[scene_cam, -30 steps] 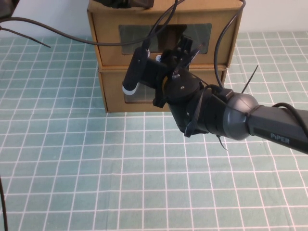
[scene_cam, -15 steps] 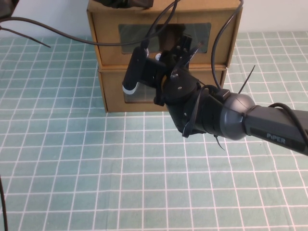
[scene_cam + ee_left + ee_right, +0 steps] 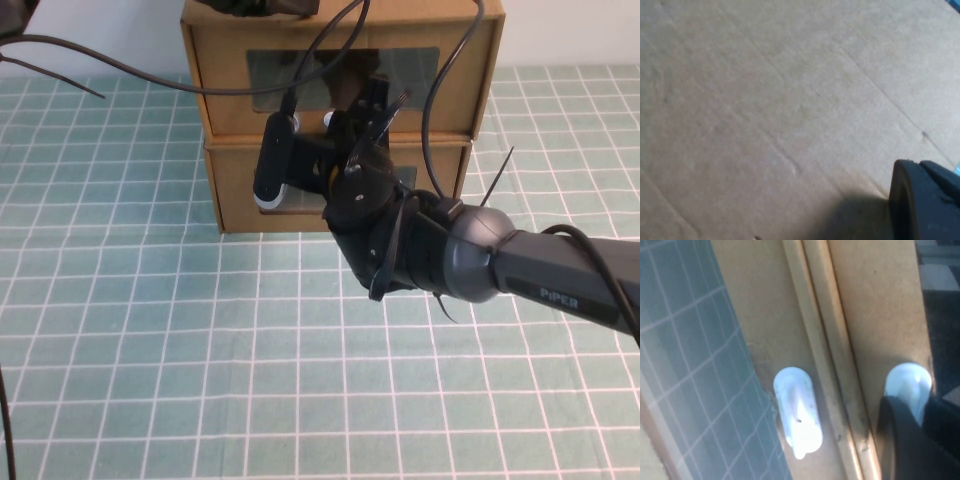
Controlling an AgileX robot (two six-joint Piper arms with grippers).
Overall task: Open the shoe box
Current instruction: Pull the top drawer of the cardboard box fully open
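Two brown cardboard shoe boxes with dark front windows stand stacked, the upper box [image 3: 340, 60] on the lower box [image 3: 240, 190]. My right gripper [image 3: 383, 95] is held in front of the upper box, by the window's lower edge. In the right wrist view it is in front of a white tab [image 3: 907, 382] beside the seam between the boxes. A second white tab [image 3: 797, 412] is fixed to the box front by the seam. My left gripper [image 3: 250, 8] rests on top of the upper box. The left wrist view shows only the bare cardboard lid [image 3: 765, 110].
The boxes stand at the back of a green checked mat [image 3: 150, 350]. The right arm [image 3: 560, 290] crosses the mat from the right. Black cables [image 3: 120, 75] hang in front of the upper box and to the left.
My right gripper has closed from a wider gap and shifted slightly left, away from the box front. The boxes and the left gripper have not moved.
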